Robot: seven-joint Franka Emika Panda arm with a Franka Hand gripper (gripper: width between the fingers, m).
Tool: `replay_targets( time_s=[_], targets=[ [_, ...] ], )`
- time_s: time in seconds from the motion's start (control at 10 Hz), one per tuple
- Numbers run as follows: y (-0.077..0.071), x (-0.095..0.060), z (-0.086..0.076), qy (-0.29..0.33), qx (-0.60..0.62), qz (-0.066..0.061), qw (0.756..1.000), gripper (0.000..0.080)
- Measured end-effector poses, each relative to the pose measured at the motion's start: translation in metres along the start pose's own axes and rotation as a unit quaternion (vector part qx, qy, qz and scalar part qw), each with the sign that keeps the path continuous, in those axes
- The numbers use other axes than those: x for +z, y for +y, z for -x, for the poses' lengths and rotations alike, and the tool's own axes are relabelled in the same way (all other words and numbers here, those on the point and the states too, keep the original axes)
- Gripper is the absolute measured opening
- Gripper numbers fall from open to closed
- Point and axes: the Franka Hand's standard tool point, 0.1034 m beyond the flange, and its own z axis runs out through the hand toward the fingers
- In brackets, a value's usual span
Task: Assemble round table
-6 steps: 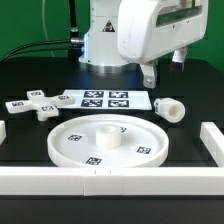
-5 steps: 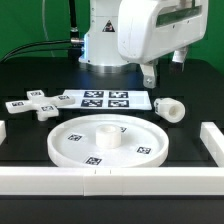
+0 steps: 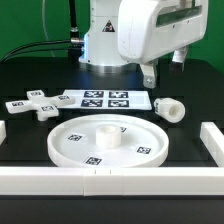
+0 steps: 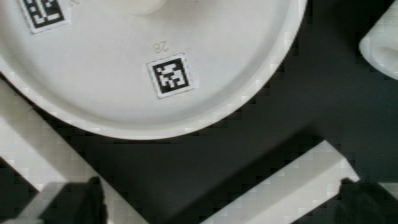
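**Round table parts lie loose, tool open above the disc**

At the exterior view's left, the cross-shaped four-arm piece (image 3: pixel 35 103) lies flat on the black table (image 3: pixel 195 125). It is white plastic with a black-and-white square tag on each arm that shows. Just beside it, toward the middle, lies the marker board (image 3: pixel 105 99), a thin white sheet with two rows of tags. One arm of the cross reaches the board's edge, though whether they touch cannot be told.

In front of both sits the large round disc (image 3: pixel 60 150). It is white, lies flat, and has a raised rim all round and a low round hub (image 3: pixel 103 130) at its centre. Several square tags are spread over its face around the hub.

Toward the exterior view's right, the short cylinder leg (image 3: pixel 172 109) lies on its side with its open end showing. It is near the board's right end and apart from the disc.

White rectangular border blocks (image 3: pixel 212 140) frame the table at the front and at both sides.

The white arm (image 3: pixel 125 35) hangs over the back of the table. In the wrist view the tool (image 4: pixel 217 205) looks down on the disc's rim and one full tag (image 4: pixel 169 77). Its two dark fingers (image 4: pixel 71 205) stand wide apart with black table and white border blocks between them, gripping nothing.

A small mark just beside that tag is too blurred to read. The only other printing is the square tag patterns and a warning triangle on the robot's base.
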Motion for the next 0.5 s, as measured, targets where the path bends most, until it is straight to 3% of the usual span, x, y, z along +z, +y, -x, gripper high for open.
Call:
replay_targets(
  time_s=[0.2, 0.5],
  targets=[
    [0.019, 0.019, 0.024, 0.001, -0.037, 0.002, 0.999, 0.0650],
    [0.035, 0.052, 0.045, 0.005, -0.049, 0.001, 0.999, 0.0650]
  ],
)
